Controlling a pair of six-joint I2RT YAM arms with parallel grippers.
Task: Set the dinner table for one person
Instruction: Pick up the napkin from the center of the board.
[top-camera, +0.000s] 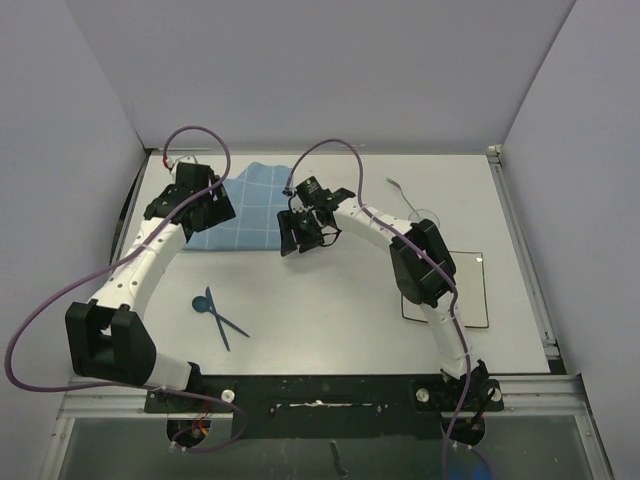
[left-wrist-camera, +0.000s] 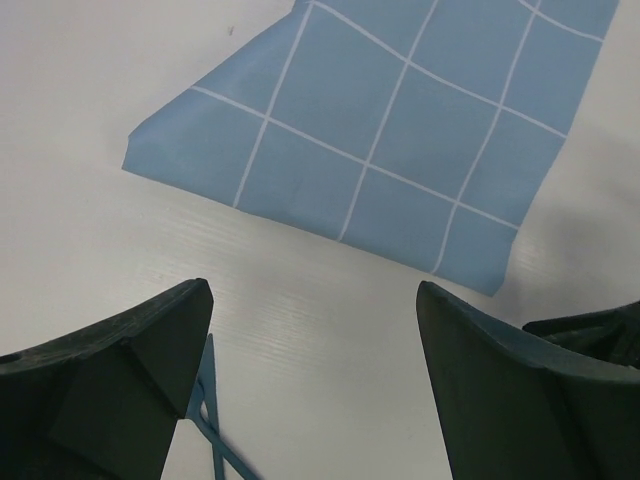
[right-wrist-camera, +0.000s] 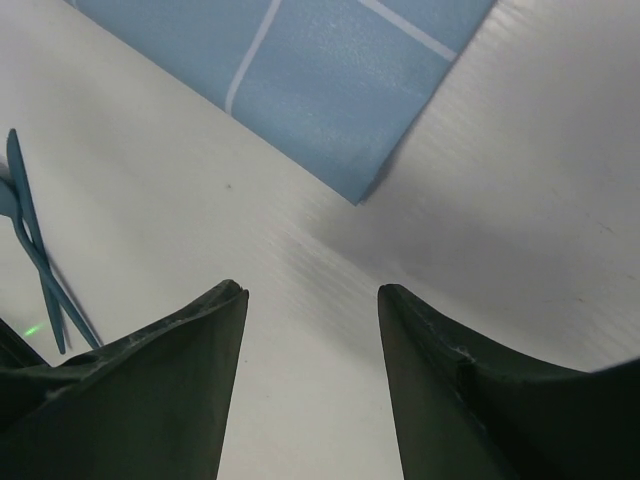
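- Top external view: the large flat white rectangular desk (top-camera: 330, 320) fills the middle of the scene. A black rail (top-camera: 320, 385) runs along its near edge, where both arm bases sit.
- A blue cloth mat with a white grid (top-camera: 255, 200) lies flat on the far-left part of the desk.
- The left end effector (top-camera: 200, 212) is positioned at the near-left edge of the mat.
- Left wrist view: the left end effector (left-wrist-camera: 312, 300) is open, its two dark fingers wide apart with nothing between them. Bare desk (left-wrist-camera: 100, 80) shows in the gap, and the mat (left-wrist-camera: 400, 130) lies just beyond it.
- The right end effector (top-camera: 300, 232) is positioned at the near-right corner of the mat.
- Right wrist view: the right end effector (right-wrist-camera: 312, 295) is also open and grips nothing. Only white desk (right-wrist-camera: 520, 150) shows between its fingers, and the mat corner (right-wrist-camera: 300, 70) lies just beyond the tips.
- Two slim blue plastic utensils (top-camera: 215, 315) lie crossed on the near-left part of the desk, well apart from the mat. One has a round bowl. They also appear in the right wrist view (right-wrist-camera: 35, 250) and the left wrist view (left-wrist-camera: 210, 430).
- A clear utensil (top-camera: 403, 192) lies on the far-right part of the desk. Its type is too faint to tell.
- A thin black rectangular outline (top-camera: 482, 290) marks the right side of the desk and is partly hidden by the right arm.
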